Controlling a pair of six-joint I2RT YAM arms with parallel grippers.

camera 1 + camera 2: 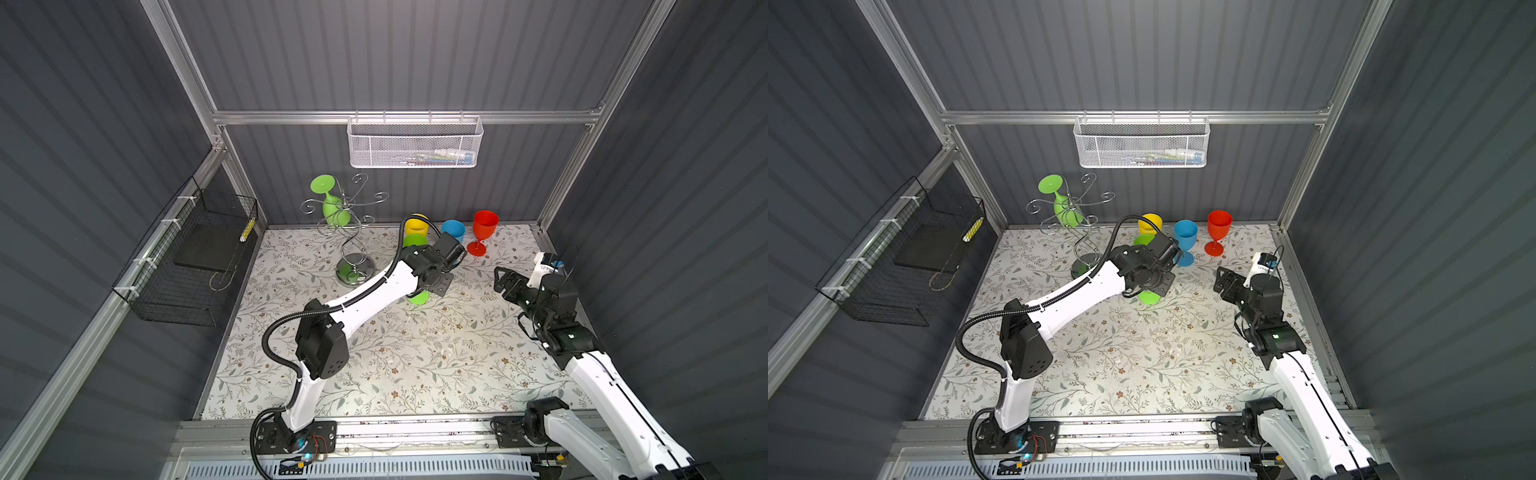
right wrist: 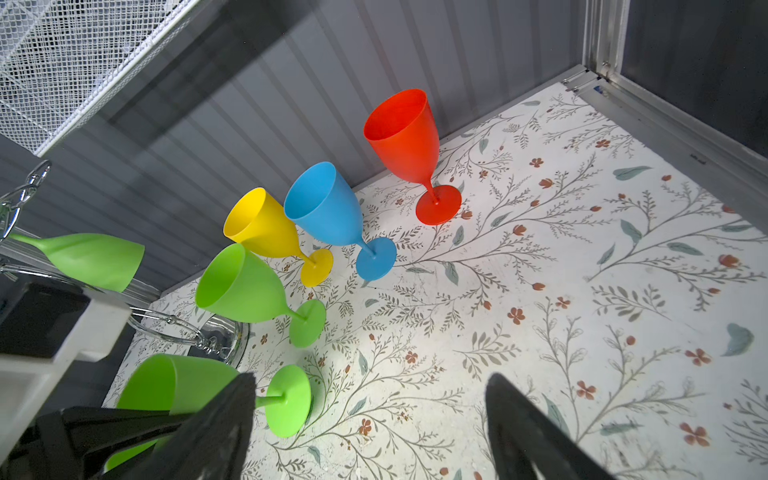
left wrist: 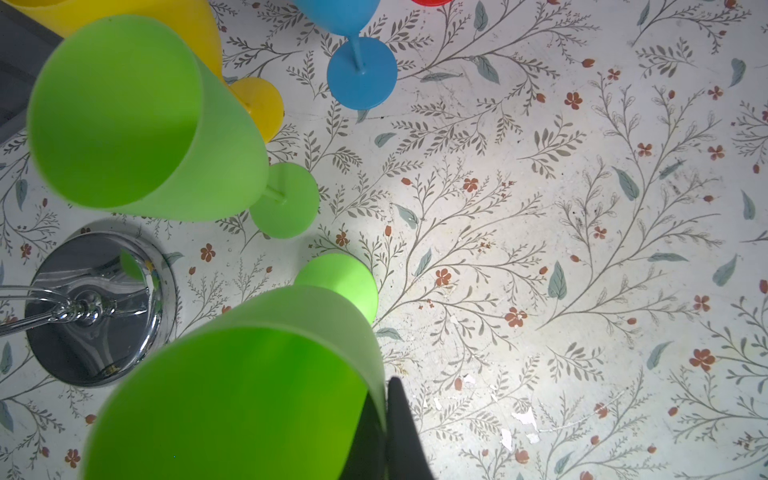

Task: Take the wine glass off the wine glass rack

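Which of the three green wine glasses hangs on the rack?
The upside-down green glass, foot up, on the chrome rack. The standing green glass is beside the yellow glass; the held green glass is pinched at its rim by the left gripper.

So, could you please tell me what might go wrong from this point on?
1. The left pincer pinches the green plastic wine glass only by its rim, so it may slip or tip on release.
2. A second green plastic glass and the round base of the chrome wire rack stand close by; the arm could knock them.
3. A third green glass hangs on that rack; a bump might shake it off.
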